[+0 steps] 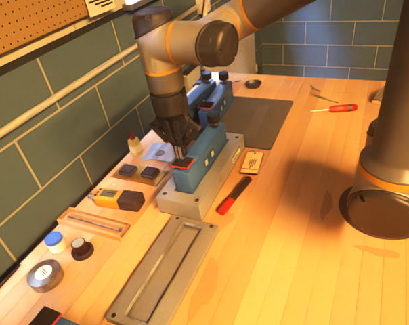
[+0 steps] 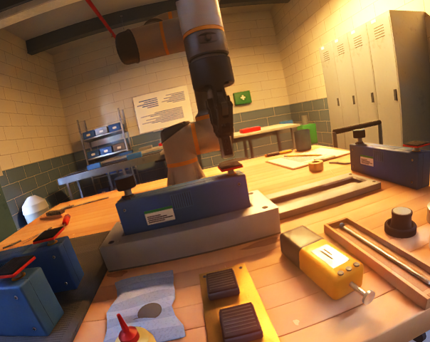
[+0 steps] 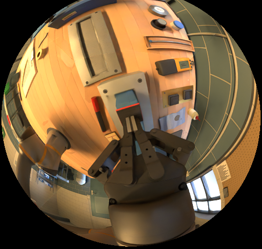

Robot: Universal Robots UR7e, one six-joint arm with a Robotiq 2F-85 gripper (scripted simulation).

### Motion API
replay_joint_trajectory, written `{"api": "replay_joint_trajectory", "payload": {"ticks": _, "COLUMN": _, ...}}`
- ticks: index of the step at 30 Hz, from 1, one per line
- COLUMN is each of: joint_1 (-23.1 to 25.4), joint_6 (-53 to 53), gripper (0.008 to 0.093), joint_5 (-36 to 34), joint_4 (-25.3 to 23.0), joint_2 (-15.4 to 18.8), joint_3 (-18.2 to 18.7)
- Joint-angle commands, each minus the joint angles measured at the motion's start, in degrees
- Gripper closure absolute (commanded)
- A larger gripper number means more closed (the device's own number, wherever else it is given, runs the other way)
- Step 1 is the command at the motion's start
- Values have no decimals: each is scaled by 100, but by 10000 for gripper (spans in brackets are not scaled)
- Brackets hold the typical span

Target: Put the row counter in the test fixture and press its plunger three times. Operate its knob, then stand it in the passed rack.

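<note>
Near the wall side of the bench, the blue row counter [image 1: 200, 155] [image 2: 183, 203] sits in the grey test fixture [image 1: 200, 177] [image 2: 189, 233]. Its red-rimmed plunger pad [image 1: 183, 162] [image 2: 229, 165] [image 3: 128, 109] is at one end. Its black knob [image 1: 213, 118] [image 2: 125, 183] stands at the other end. My gripper [image 1: 179, 153] [image 2: 227, 151] [image 3: 130, 120] points straight down just above the plunger pad, closed and holding nothing. The long grey passed rack [image 1: 162, 269] [image 2: 320, 190] [image 3: 94, 48] lies empty beyond the fixture's plunger end.
The robot's base [image 1: 390, 147] stands on the bench's right side. Two more blue counters [image 1: 212, 94] [image 2: 22, 279] sit on a dark mat [image 1: 257, 120]. A red marker [image 1: 234, 195], a tag [image 1: 252, 162], a yellow meter [image 1: 117, 198] [image 2: 324, 262] and a button plate [image 1: 139, 172] lie around the fixture.
</note>
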Motion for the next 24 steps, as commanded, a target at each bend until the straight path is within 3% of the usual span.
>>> {"api": "replay_joint_trajectory", "payload": {"ticks": 1, "joint_1": 0, "joint_6": 0, "gripper": 934, "joint_5": 0, "joint_4": 13, "joint_2": -7, "joint_3": -11}}
{"api": "replay_joint_trajectory", "payload": {"ticks": 24, "joint_1": 0, "joint_6": 0, "gripper": 934, "joint_5": 0, "joint_4": 77, "joint_2": -38, "joint_3": -54}}
